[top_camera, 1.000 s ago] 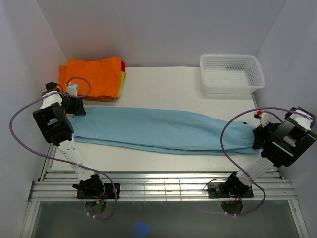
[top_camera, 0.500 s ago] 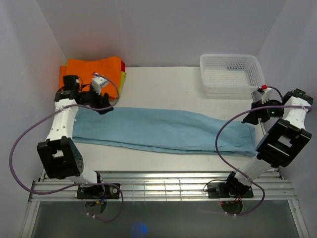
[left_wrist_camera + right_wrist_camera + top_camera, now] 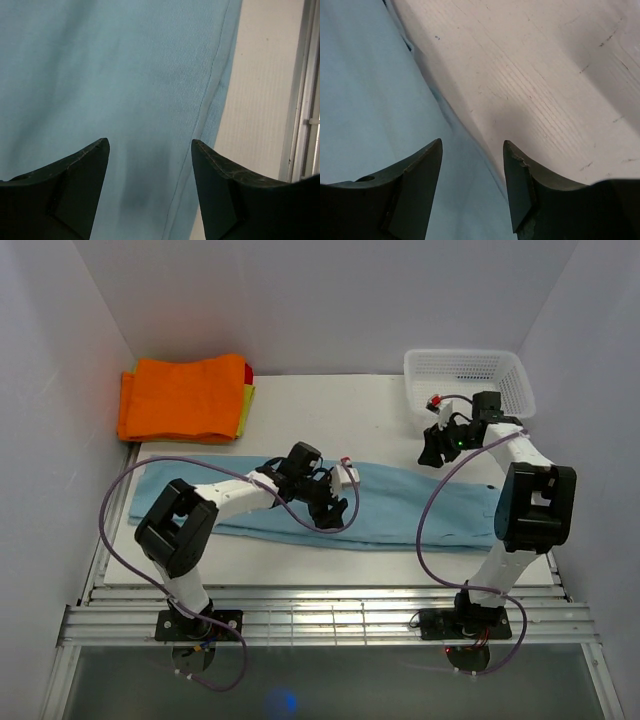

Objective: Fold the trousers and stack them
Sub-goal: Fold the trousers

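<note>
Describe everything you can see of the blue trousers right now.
The trousers are light sky-blue, thin soft cloth with a stitched seam. They lie flat as one long band across the white table. The open left gripper hangs over their middle, and the open right gripper over their far edge. Nothing grips them.

Your left arm (image 3: 235, 490) and right arm (image 3: 535, 505) have white links and blocky black joints, each trailing a looping purple cable (image 3: 103, 525); black bases (image 3: 190, 624) sit on the slatted rail (image 3: 320, 615), fingers (image 3: 65, 195) dark wedges
</note>
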You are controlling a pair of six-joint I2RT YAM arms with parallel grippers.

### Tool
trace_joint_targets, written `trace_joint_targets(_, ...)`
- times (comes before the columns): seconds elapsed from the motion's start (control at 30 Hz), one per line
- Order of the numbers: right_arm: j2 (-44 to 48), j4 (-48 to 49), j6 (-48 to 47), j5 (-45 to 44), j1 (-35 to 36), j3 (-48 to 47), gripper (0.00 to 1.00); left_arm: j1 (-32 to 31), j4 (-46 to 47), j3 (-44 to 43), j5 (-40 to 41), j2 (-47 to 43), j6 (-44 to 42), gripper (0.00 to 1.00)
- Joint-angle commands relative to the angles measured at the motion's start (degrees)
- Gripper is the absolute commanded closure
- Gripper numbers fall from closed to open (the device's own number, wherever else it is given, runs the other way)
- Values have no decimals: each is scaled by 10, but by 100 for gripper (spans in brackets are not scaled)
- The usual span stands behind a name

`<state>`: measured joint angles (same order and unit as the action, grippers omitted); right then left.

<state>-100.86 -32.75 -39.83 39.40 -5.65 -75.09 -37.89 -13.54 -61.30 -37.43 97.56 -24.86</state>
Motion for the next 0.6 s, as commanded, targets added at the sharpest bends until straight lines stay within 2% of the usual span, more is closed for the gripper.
trace_joint_targets(0.0,-39,78,27,-64,23,9,41,-31,67,24,56,14,10,23)
trace_joint_targets(0.13,-65,54,-22,-82,49,20,33,-56,68,71,75,27,2,27)
trace_joint_targets(0.27,-90,37,-79,-110,66,47,35,-59,58,129,79,15,3,31)
trace_joint_targets(0.37,-103,37,-109,-136,78,64,46,-61,47,159,90,2,19,34)
trace_joint_targets(0.4,-104,37,-113,-142,78,67,56,-61,47,166,93,-9,25,36)
trace_joint_targets(0.47,-101,38,-126,-149,78,74,69,-61,28,178,94,-13,39,41)
trace_joint_targets(0.5,-99,43,-126,-159,79,75,81,-61,16,177,90,-14,43,50)
trace_joint_targets(0.57,-92,51,-113,-167,78,66,92,-62,-12,184,69,-24,38,60)
